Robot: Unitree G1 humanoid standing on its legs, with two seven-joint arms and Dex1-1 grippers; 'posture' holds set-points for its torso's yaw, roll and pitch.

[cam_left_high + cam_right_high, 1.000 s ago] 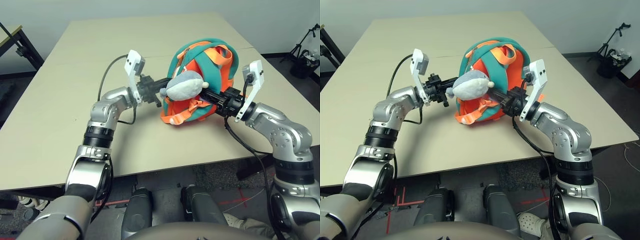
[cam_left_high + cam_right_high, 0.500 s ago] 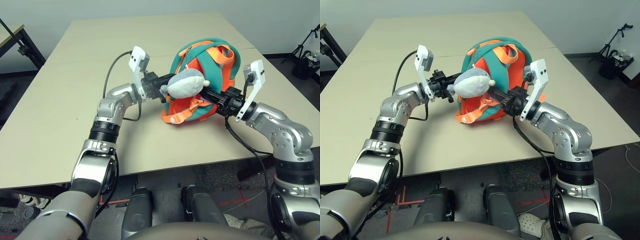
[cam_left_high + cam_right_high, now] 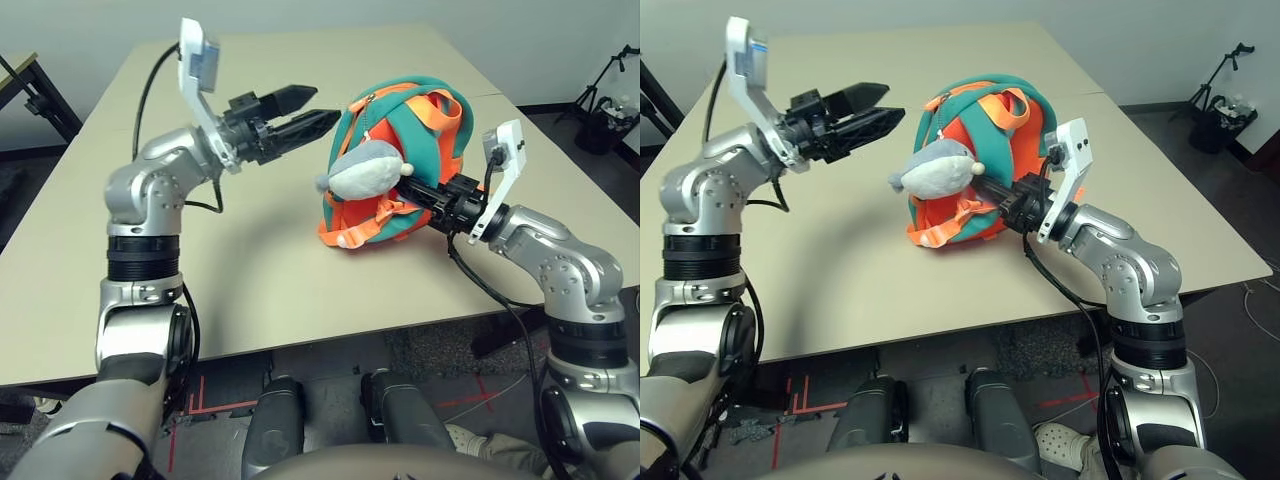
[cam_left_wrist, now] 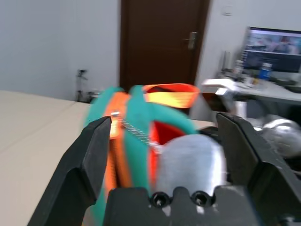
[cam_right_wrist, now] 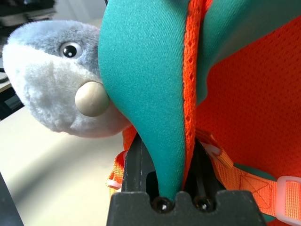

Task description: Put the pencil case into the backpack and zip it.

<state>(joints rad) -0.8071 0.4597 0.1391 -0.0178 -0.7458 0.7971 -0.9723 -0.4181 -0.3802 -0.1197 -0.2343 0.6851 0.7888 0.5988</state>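
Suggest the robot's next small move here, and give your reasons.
Probably move the left gripper back in toward the zip. Its fingers are open and empty, lifted off the backpack, whose zip looks closed in the left wrist view; the right gripper pinches a teal strap.

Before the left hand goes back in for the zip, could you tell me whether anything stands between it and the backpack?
Nothing visible does. The open left hand hangs in the air beside the backpack, apart from it. The shark charm hangs lower, on the near side.

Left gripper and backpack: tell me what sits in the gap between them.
Nothing solid. In the head views the open left gripper hangs in the air apart from the backpack, with bare table beneath the gap. The shark charm hangs lower, on the backpack's front.
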